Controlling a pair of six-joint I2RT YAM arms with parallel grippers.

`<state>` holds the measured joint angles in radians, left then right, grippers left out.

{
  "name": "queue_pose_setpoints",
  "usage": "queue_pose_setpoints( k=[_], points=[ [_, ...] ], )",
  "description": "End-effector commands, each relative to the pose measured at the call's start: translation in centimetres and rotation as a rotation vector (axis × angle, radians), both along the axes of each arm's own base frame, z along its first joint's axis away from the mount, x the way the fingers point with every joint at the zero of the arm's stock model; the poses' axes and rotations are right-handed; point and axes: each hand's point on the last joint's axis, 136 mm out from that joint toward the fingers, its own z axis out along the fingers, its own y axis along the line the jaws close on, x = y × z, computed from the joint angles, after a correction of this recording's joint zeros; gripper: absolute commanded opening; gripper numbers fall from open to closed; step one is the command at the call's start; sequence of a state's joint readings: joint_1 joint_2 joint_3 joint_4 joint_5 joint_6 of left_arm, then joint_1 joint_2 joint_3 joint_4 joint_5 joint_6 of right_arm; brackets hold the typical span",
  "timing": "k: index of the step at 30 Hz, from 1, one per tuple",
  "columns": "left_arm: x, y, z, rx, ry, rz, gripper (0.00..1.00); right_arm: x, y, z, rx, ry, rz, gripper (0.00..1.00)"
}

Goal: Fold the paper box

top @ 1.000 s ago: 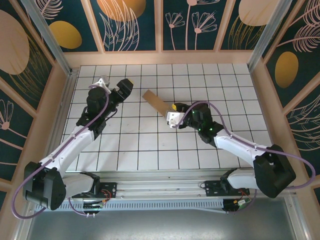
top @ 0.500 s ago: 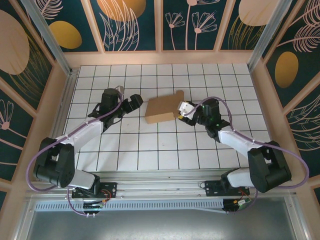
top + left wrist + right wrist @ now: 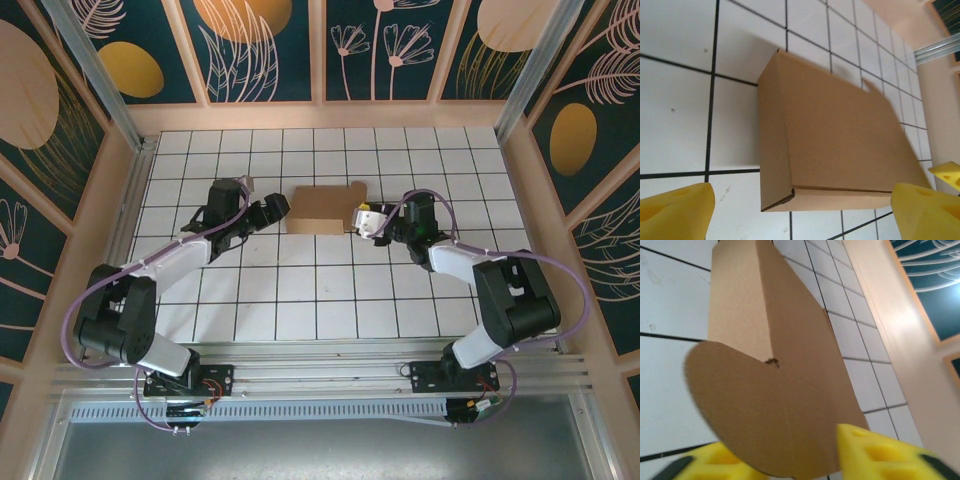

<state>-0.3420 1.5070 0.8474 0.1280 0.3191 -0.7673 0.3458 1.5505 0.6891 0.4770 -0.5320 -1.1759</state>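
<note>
The paper box [image 3: 320, 208] is up above the white-tiled desk [image 3: 300, 300], a little far of the middle and directly between the two arms. It is already closed into a low rectangular shape. In the left wrist view its top panel and near side wall look squared up, with one corner seam slightly gaping.

The left gripper [image 3: 272, 208] sits just beside the box's left end. Its jaws are spread wide, and the yellow fingertips [image 3: 675, 212] hover just off the end of the box without touching it. My guess is that it waits there as a stop, so the box cannot move left when pushed from the other end.

The right gripper [image 3: 362, 218] is at the box's right end, where a rounded flap [image 3: 765, 410] stands out loose from the body. In the right wrist view this flap crosses the space between the yellow fingers [image 3: 875, 452], and the jaws are fairly narrow. Whether they actually pinch the cardboard I cannot tell.

That flap looks like the remaining work. It probably has to be bent over and tucked into the end of the box. The risk is that the light box gives way instead of taking the fold.
</note>
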Motion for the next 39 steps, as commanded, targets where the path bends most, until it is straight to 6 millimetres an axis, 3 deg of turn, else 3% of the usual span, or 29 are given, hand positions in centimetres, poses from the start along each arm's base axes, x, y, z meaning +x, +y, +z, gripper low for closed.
queue_pose_setpoints(
  k=[1, 8, 13, 18, 23, 28, 32, 39],
  points=[
    [0.2, -0.3, 0.0, -0.016, 0.009, -0.006, 0.90, 0.5, 1.2, 1.6, 0.028, -0.108, 0.083, 0.28],
    [0.4, 0.4, 0.6, 0.000, -0.004, 0.033, 0.89, 0.7, 1.0, 2.6, 0.021, -0.164, 0.071, 0.08],
    [0.3, 0.7, 2.1, -0.009, -0.030, 0.050, 0.89, 1.2, 0.2, 4.9, -0.029, -0.223, 0.030, 0.00],
    [-0.1, 0.8, 4.5, -0.047, -0.074, 0.059, 0.89, 1.0, -1.6, 7.1, -0.145, -0.203, -0.023, 0.00],
    [-0.6, 1.1, 7.1, -0.063, -0.140, 0.065, 0.89, 0.4, -3.6, 10.6, -0.262, -0.206, -0.079, 0.00],
    [-0.9, 1.8, 8.5, -0.019, -0.193, 0.068, 0.89, -0.6, -5.6, 12.5, -0.481, -0.147, -0.163, 0.00],
    [-1.2, 2.0, 9.0, -0.003, -0.221, 0.055, 0.89, -1.7, -7.3, 12.5, -0.685, -0.091, -0.235, 0.00],
    [-1.6, 0.9, 9.8, -0.057, -0.254, -0.003, 0.89, -3.5, -9.8, 10.8, -0.986, 0.089, -0.244, 0.00]
  ],
)
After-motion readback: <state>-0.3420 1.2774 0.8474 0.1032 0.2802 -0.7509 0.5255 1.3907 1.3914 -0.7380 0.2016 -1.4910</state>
